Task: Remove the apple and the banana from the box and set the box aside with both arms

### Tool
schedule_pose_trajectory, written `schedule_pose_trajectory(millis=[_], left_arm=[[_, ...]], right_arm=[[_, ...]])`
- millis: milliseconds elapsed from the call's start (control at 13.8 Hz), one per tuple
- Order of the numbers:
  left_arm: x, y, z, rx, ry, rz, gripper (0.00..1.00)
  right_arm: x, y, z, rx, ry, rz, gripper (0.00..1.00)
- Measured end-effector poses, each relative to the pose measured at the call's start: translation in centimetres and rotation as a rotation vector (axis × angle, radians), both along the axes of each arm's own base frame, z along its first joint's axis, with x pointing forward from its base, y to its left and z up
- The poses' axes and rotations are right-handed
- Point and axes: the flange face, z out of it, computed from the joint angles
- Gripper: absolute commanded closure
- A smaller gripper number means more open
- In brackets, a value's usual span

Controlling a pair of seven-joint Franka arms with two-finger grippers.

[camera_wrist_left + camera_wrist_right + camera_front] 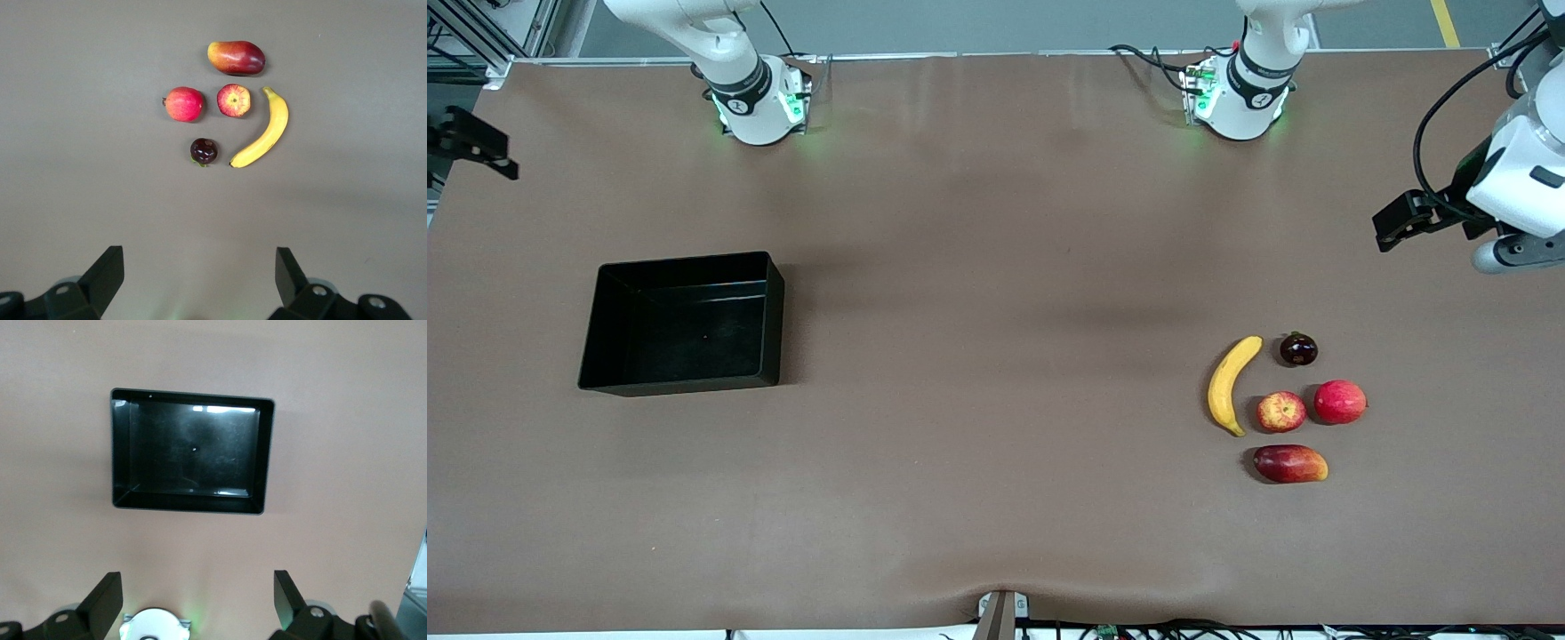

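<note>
Five fruits and one box on the brown desk: one banana, one mottled apple, one plain red round fruit, one mango, one small dark purple fruit. Taking the apple as landmark: banana just beside it toward the right arm's end, red fruit just beside it toward the left arm's end, mango nearer the front camera, dark fruit farther. Black box sits well apart, toward the right arm's end, nothing in it. Left gripper, jaws wide, hangs up in the air, fruits apart from it. Right gripper, jaws wide, likewise clear of the box. Only the right wrist view shows the box floor square-on.
</note>
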Motion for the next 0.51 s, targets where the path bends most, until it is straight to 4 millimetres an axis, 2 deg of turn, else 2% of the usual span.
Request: schedule_pose_trajectory(millis=[145,217,361,506], left_arm=[[-1.1,0.2,-0.3,-0.018,0.000,0.006,0.00],[-1.8,0.1,-0.1,-0.027,-0.002,0.005,0.00],[-3.3,-0.2,0.8,-0.043,-0.010,-0.009,0.00],[-4.0,-0.1,1.1,-0.046,-0.012,-0.038,0.00]], right_arm=[[0.4,-1.7,0.1,0.016,-0.030,0.025,0.00],[0.8,-1.7,0.3,0.011,-0.039,0.032,0.00],[2.5,-0.8,1.3,-0.002,-0.043,0.043,0.00],[4.2,0.0,1.5,0.029,-0.030,0.023,0.00]])
